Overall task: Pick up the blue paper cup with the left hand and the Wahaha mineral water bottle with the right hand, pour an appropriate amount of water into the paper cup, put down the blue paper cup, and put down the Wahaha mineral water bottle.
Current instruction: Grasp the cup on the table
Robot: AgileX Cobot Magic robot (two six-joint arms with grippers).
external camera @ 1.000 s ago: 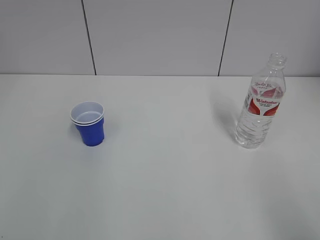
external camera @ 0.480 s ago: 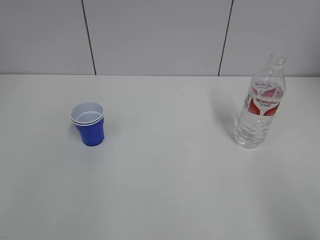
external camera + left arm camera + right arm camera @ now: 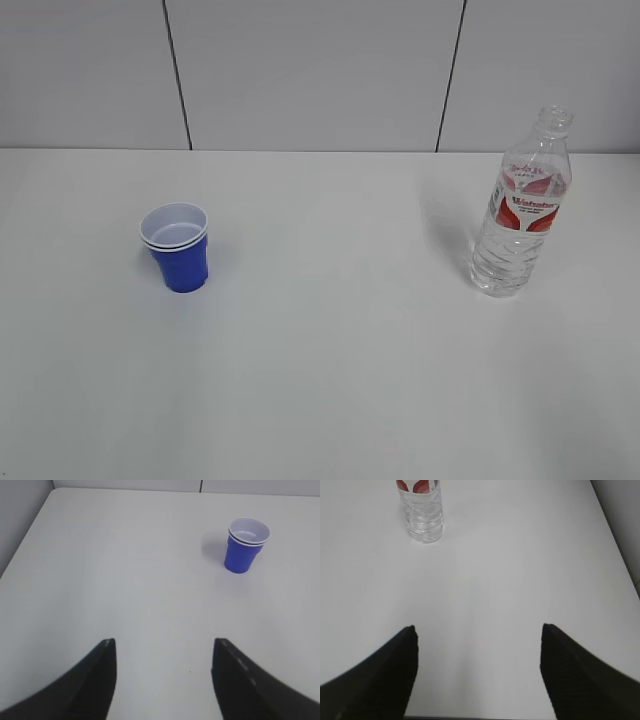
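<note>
Ahead of the left hand (image 3: 162,680) and off to its right, the cup (image 3: 246,544) is standing upright on the white worktop (image 3: 125,580), well apart from the fingertips, its white mouth facing up and its long axis vertical. That hand is hovering well up with its two fingers spread apart and nothing between them. Reaching the cup is going to mean travelling forward and swinging right, so that the fingers come in on either side of the blue wall rather than over the rim.

Ahead of the right hand (image 3: 477,675) and off to its left, the bottle (image 3: 422,510) is also standing upright, uncapped, with only its lower ribbed body and the edge of the red label showing in the wrist view. This hand's fingers are likewise standing wide apart and empty, and the bottle is well clear of them.

From the exterior view, cup (image 3: 178,246) and bottle (image 3: 521,205) are sitting well apart, cup on the left arm's side, bottle on the right arm's, so each hand is nearer its own target and neither needs to cross the middle. Neither pickup has begun.
</note>
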